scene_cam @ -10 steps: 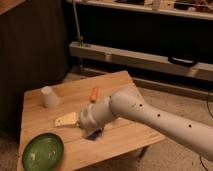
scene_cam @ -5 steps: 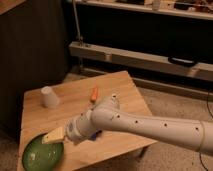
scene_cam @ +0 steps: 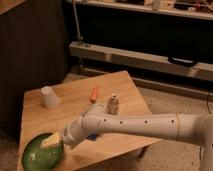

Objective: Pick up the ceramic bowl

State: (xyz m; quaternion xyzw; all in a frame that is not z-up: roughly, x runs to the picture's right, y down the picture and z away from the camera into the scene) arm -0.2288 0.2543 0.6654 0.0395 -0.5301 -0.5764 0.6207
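Observation:
The ceramic bowl (scene_cam: 39, 156) is a wide, shallow, glossy green bowl at the front left corner of the wooden table (scene_cam: 75, 107). My gripper (scene_cam: 54, 141) is at the end of the white arm that reaches in from the right. Its yellowish fingertips sit over the bowl's right rim. The arm's wrist hides the part of the table just right of the bowl.
A small white upturned cup (scene_cam: 49, 97) stands at the table's back left. An orange carrot-like item (scene_cam: 93, 93) and a small brownish bottle (scene_cam: 113, 104) are near the table's middle. A blue item (scene_cam: 92, 136) peeks out under the arm. Dark shelving stands behind.
The arm has swung left and forward across the table, bringing the gripper from the table's middle down to the green bowl's right rim. The bottle, hidden before, now shows.

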